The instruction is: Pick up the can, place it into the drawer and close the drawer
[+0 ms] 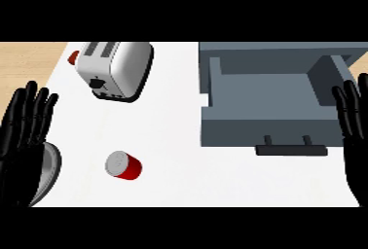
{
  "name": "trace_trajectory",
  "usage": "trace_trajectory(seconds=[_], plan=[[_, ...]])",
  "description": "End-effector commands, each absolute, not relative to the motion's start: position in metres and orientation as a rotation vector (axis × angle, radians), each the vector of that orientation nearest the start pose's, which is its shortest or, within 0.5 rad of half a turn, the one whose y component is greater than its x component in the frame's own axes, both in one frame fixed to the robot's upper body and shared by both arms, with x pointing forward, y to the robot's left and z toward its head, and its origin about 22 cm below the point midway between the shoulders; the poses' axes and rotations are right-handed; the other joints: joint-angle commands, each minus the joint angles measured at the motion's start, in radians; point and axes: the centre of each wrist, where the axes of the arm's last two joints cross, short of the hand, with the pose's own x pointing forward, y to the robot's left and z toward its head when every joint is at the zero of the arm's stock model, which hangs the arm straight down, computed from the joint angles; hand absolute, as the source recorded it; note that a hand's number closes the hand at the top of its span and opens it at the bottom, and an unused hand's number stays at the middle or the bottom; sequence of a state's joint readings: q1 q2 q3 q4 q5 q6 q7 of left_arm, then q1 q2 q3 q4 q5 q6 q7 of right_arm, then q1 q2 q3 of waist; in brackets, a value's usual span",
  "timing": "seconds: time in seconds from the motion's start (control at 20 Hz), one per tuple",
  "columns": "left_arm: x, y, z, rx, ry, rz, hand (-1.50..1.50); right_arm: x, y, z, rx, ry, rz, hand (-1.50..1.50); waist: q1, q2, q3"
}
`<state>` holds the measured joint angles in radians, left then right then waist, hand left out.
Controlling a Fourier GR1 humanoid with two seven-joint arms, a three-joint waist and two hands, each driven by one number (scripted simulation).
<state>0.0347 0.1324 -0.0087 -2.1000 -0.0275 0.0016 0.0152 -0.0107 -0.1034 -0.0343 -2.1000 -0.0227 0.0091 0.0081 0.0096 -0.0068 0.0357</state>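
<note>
Standing upright on the white counter (179, 146), the red can (123, 165) shows its silver end toward the view's upper left. It rests well to the left of the grey drawer (273, 127), a little below the level of that drawer's front panel, and touches nothing else. The drawer stands pulled open, its dark handle (291, 148) sticking out from the front panel; what shows of its inside holds nothing. Further left of the drawer and higher up sits a white toaster (115, 69), slightly tilted, with a small red thing (74, 58) peeking out at its far left edge; what that is cannot be told. Far left of the drawer, at the view's edge, the left hand (25, 141) is held open, fingers straight and pointing up, holding nothing. Part of a round grey plate (49, 168) shows just beside it. Just right of the drawer, the right hand (354, 121) is likewise open with straight fingers up, holding nothing.
</note>
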Motion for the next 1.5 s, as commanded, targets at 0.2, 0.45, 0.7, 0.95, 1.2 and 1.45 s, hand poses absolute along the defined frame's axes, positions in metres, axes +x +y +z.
trace_trajectory(seconds=[0.2, 0.45, 0.7, 0.95, 1.2, 1.45], plan=[[0.197, 0.228, 0.130, -0.541, -2.051, -0.453, -1.50, 0.215, -0.238, 0.129, 0.010, -2.085, 0.111, -1.50, -0.005, 0.004, -0.039], [0.189, 0.278, 0.104, -0.448, -1.683, -0.574, -1.50, 0.202, -0.259, 0.088, -0.212, -1.781, -0.095, -1.50, -0.004, 0.009, -0.037], [0.171, 0.323, 0.132, -0.472, -1.670, -0.589, -1.50, 0.175, -0.286, 0.097, -0.233, -1.775, -0.113, -1.50, -0.007, 0.004, -0.036], [0.178, 0.338, 0.138, -0.471, -1.672, -0.577, -1.50, 0.163, -0.305, 0.104, -0.217, -1.791, -0.101, -1.50, -0.011, 0.006, -0.035], [0.161, 0.370, 0.152, -0.480, -1.676, -0.583, -1.50, 0.145, -0.328, 0.097, -0.211, -1.778, -0.088, -1.50, -0.008, 0.004, -0.035], [0.168, 0.378, 0.160, -0.531, -1.613, -0.477, -1.50, 0.153, -0.342, 0.110, -0.208, -1.784, -0.095, -1.50, -0.010, 0.006, -0.035]])
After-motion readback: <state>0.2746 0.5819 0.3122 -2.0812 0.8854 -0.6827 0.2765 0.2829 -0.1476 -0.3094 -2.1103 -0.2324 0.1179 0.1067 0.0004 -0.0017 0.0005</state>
